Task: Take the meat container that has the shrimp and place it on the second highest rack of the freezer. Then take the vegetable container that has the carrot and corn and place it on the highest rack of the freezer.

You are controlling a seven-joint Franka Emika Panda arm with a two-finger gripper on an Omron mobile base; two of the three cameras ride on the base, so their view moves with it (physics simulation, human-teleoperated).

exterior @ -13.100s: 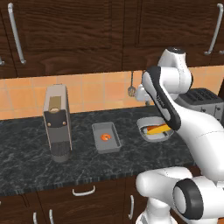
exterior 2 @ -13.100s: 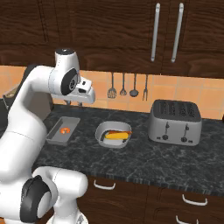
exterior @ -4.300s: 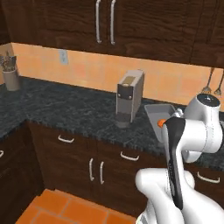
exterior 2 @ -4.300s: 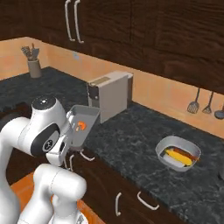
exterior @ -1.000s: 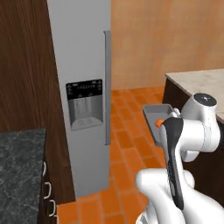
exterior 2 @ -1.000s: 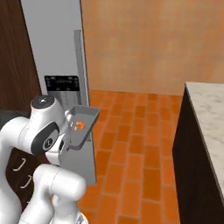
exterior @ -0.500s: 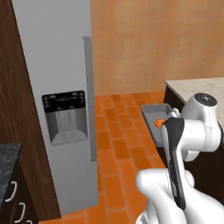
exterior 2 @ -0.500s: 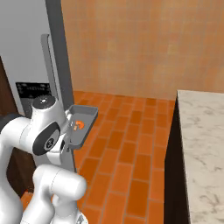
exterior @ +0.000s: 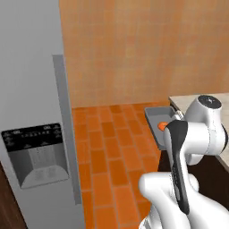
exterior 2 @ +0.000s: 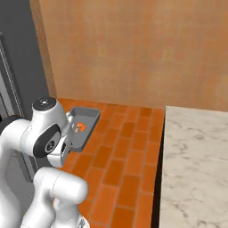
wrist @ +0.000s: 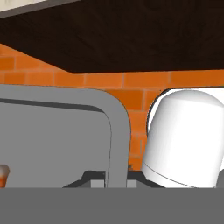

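Aloft, claw-gripped meat container

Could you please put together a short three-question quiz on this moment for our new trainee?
1. True or false: the freezer door is shut.
2. What lies inside the meat container?
A. a carrot
B. the shrimp
C. nothing
3. Fill in: the container is held up over the orange brick ____, not resting on a counter.

Key:
1. False; it stands swung open, its handle and dispenser panel turned toward the camera.
2. B; one small orange-red piece sits in the grey tray.
3. floor.
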